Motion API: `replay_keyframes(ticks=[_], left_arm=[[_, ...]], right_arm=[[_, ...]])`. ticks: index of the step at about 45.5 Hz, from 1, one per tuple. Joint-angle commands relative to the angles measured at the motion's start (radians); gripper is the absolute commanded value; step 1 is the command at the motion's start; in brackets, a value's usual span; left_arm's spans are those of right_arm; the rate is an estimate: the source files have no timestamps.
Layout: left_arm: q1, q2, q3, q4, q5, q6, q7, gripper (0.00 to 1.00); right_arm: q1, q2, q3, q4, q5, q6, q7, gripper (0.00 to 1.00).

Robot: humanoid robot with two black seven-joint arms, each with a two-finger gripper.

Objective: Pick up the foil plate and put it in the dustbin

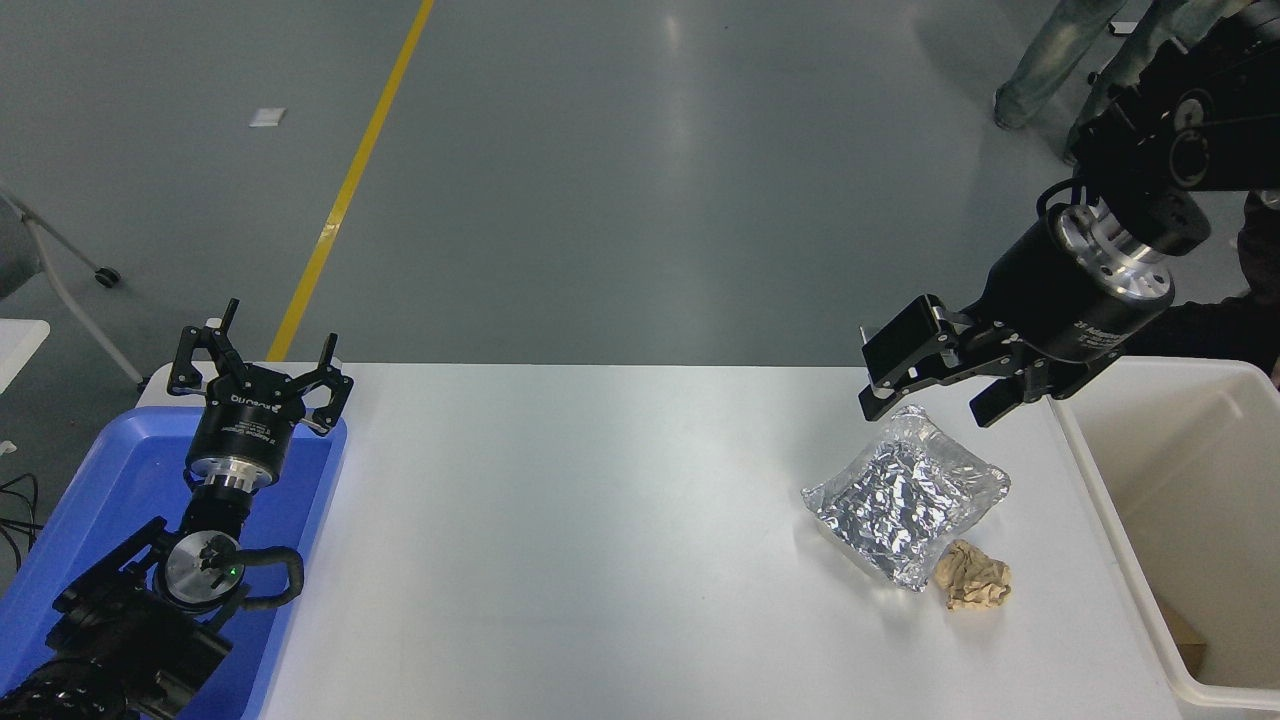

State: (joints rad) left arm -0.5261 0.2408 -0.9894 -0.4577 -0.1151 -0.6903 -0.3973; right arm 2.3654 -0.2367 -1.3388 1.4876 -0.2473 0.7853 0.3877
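1. The foil plate [905, 497] lies flat on the white table [580, 520], toward its right side; its crinkled surface faces up and nothing grips it.
2. A small tan paper ball [973, 574] sits just beside the plate's near right corner, touching it or nearly so; I cannot tell which.
3. The dustbin [1100, 480] stands at the table's right edge, near the plate but apart from it; its mouth is open and something brown shows low in its near corner.
4. The right hand [935, 392] hangs above the plate's far edge, tilted down toward it; its fingers are spread apart and hold nothing.
5. The left hand [260, 370] is parked over the blue tray [100, 500] at the lower left, fingers apart and empty.
6. By my reading the step in hand is the approach to the grasp; the plate is not yet lifted, so the task is at its start.
7. The next move calls for a descent onto the crinkled far edge, then a gentle close; thin foil probably crumples or slips under a hard pinch.
8. The carry should then go right and over the bin's thick rim; the lift likely needs to leave the paper ball undisturbed.
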Motion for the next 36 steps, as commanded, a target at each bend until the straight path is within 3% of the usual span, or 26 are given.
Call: replay_keyframes(ticks=[1,18,36], left_arm=[[0.003,-0.005,-0.015,-0.001,-0.001,-0.009,-0.005,1.00],[0.003,-0.005,-0.008,-0.001,0.000,-0.008,-0.006,1.00],[0.003,-0.005,-0.008,-0.001,0.000,-0.008,-0.006,1.00]], right_arm=[[-0.023,0.022,-0.002,-0.035,-0.024,0.000,-0.004,1.00],[-0.163,0.010,-0.013,-0.127,-0.013,-0.043,-0.007,1.00],[-0.494,-0.122,0.009,-0.316,-0.061,-0.195,-0.023,1.00]])
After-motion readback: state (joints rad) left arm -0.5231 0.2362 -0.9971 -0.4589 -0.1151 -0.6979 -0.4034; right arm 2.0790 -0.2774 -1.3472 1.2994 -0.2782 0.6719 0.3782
